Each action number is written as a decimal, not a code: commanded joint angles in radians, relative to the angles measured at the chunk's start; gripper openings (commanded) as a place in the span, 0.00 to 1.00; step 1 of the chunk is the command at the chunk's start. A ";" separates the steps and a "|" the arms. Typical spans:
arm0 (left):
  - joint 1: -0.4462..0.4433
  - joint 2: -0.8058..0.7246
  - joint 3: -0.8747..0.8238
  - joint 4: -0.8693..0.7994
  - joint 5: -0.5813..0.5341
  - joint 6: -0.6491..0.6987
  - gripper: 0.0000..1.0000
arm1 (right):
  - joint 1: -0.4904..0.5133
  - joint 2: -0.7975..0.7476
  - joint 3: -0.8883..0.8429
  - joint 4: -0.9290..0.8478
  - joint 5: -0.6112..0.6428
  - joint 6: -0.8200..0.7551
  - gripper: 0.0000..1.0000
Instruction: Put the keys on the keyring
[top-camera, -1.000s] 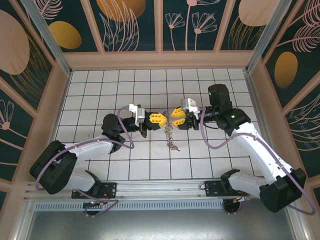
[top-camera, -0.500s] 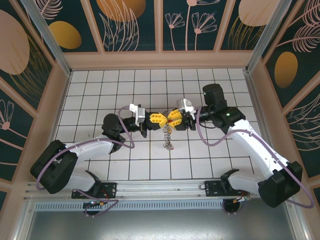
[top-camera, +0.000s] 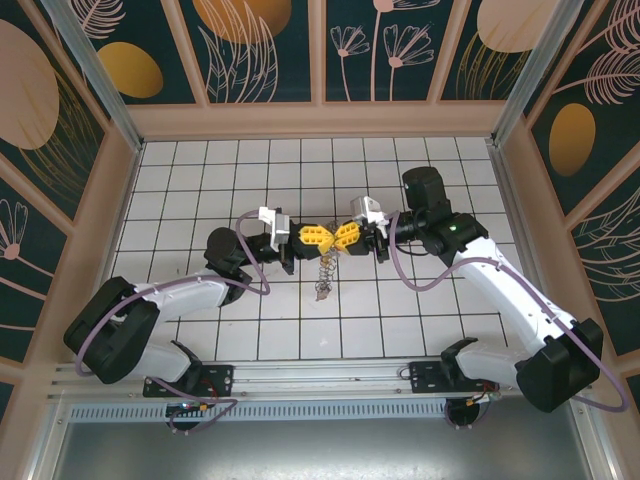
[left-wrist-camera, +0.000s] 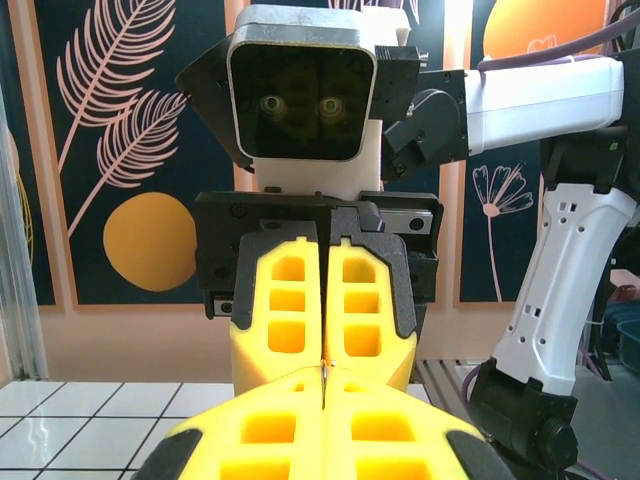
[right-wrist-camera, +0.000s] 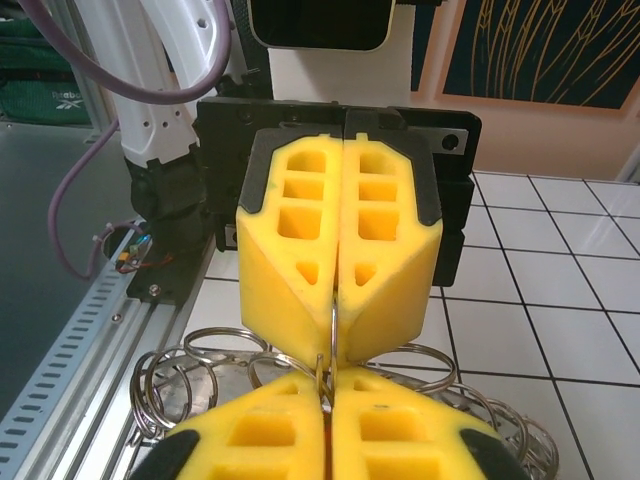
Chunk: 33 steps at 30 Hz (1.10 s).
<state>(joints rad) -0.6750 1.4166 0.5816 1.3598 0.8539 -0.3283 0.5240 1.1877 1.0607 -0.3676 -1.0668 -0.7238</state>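
Over the middle of the white tiled worktop (top-camera: 200, 180), the two arms met nose to nose. The left end effector (top-camera: 325, 240), yellow blocky fingers, was closed tight, with no gap in the right wrist view (right-wrist-camera: 335, 345). The right end effector (top-camera: 338, 238) was pressed shut too, its tips right up against the left's. In the left wrist view it faced the camera (left-wrist-camera: 325, 365), fingers together.

The grey metal keyring with a fringe of small silvery loops (top-camera: 324, 270) stretched out to both sides under where the tips met. Its lower end was either touching the tiles or clear of them; I couldn't tell which. In the right wrist view one thin wire loop (right-wrist-camera: 333, 325) ran up into the seam of both finger pairs, so both looked to be pinching the keyring. The rest of the loops (right-wrist-camera: 195, 365) bunched below.

I couldn't pick out the keys; anything at the bottom of the bundle was too small to tell.

Handling guess: light, floppy as a bundle, each wire loop stiff and springy. Smooth metal against foam-like pads looked likely to slip or twist. The best hold looked to be on a single loop, close beside its split, with the other end effector free to bring a key.
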 joint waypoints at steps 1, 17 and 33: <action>-0.010 0.011 0.026 0.098 -0.017 -0.041 0.00 | 0.044 0.023 0.010 0.064 -0.011 0.006 0.01; -0.009 -0.228 0.138 -0.943 -0.083 0.505 0.21 | 0.028 0.026 0.096 -0.213 0.135 -0.130 0.00; -0.005 -0.163 0.346 -1.376 -0.025 0.707 0.00 | 0.037 0.046 0.139 -0.272 0.168 -0.180 0.00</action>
<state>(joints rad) -0.6807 1.2358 0.8982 0.0673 0.7914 0.3302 0.5499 1.2407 1.1606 -0.6544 -0.8585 -0.8841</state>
